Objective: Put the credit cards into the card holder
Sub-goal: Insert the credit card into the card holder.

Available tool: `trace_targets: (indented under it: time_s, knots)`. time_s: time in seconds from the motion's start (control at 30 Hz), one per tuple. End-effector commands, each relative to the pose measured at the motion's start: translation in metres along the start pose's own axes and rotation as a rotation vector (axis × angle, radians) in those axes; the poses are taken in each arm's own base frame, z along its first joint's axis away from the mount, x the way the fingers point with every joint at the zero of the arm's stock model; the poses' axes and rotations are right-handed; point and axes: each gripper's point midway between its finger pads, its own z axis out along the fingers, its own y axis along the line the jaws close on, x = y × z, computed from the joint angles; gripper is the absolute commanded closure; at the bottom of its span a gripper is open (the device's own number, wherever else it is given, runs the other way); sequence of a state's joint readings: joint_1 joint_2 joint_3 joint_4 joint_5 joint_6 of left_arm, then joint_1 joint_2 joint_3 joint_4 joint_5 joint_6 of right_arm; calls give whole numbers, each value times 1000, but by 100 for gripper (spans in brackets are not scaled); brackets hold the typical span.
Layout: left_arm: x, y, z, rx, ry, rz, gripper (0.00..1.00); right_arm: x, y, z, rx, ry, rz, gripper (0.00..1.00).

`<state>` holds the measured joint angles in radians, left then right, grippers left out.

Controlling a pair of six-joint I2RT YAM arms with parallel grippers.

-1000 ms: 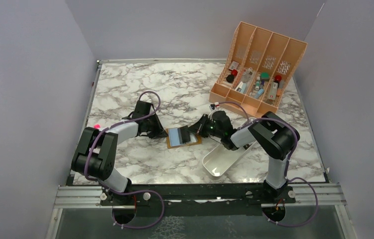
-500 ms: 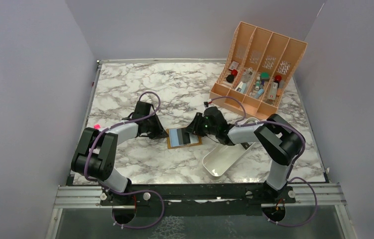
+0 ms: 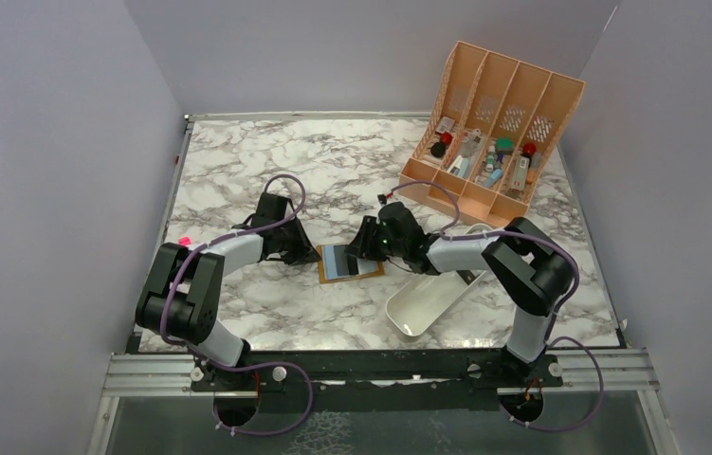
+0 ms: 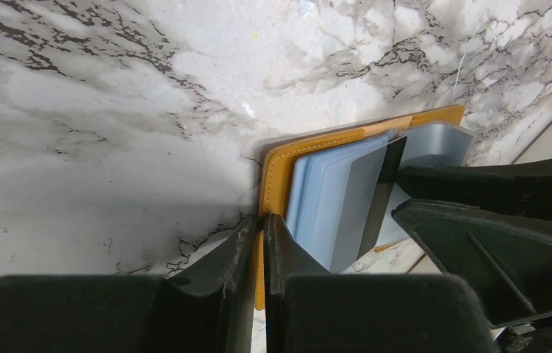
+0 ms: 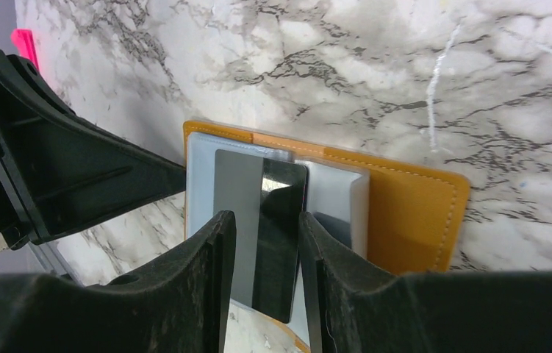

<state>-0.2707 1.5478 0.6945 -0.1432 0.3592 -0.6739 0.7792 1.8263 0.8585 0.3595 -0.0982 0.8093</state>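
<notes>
Left wrist view, your left gripper [image 4: 260,225] clamped on the card holder [image 4: 276,170] edge, credit cards [image 4: 325,193] lying inside, your right gripper [image 5: 265,222] parted above them

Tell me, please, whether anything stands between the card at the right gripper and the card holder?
Nothing visible does: the card lies on the open card holder, at the right gripper's parted jaws.

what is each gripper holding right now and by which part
The left gripper pinches the card holder by its stitched orange edge. The right gripper is open, straddling a credit card without visibly gripping it.
</notes>
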Motion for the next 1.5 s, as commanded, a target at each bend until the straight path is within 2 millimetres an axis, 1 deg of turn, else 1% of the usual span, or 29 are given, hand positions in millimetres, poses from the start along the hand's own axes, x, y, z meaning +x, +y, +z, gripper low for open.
trace_targets:
  time_s: [0.0, 0.13, 0.3, 0.4, 0.63, 0.7, 0.9, 1.0, 1.1, 1.17, 1.27, 1.4, 1.47]
  knots:
    - [13, 6, 0, -17, 32, -1, 87, 14, 3, 9, -2, 40, -13, 58]
    - [11, 3, -2, -9, 26, 3, 87, 17, 12, 9, -52, 41, 7, 59]
    - [8, 0, -1, -1, 27, 12, 87, 16, 20, 9, -105, 25, 8, 61]
    - [7, -2, 0, 5, 35, 15, 87, 19, 23, 11, -130, 40, 11, 62]
    - [-5, -7, -1, -8, 23, 36, 87, 21, 28, 11, -156, 46, 19, 63]
    - [-10, -9, -3, -19, 14, 42, 85, 20, 25, 10, -137, 46, 10, 64]
    - [-22, -12, -14, -38, -29, 56, 71, 8, 18, -4, -44, 32, -61, 64]
    - [-26, -20, -23, -16, -56, 61, 64, 4, 16, -10, -1, 47, -117, 67]
    - [-29, -30, -33, 19, -80, 68, 62, 0, 16, -13, 13, 52, -152, 72]
    - [-30, -38, -38, 52, -89, 70, 61, 1, 16, -13, 18, 61, -167, 74]
    - [-24, -53, -40, 136, -70, 78, 60, -1, 14, -11, 35, 71, -187, 75]
    - [-15, -55, -34, 176, -44, 88, 58, -2, 4, -7, 82, 68, -214, 80]
    - [-12, -56, -30, 193, -37, 93, 56, -2, 2, -5, 86, 66, -221, 81]
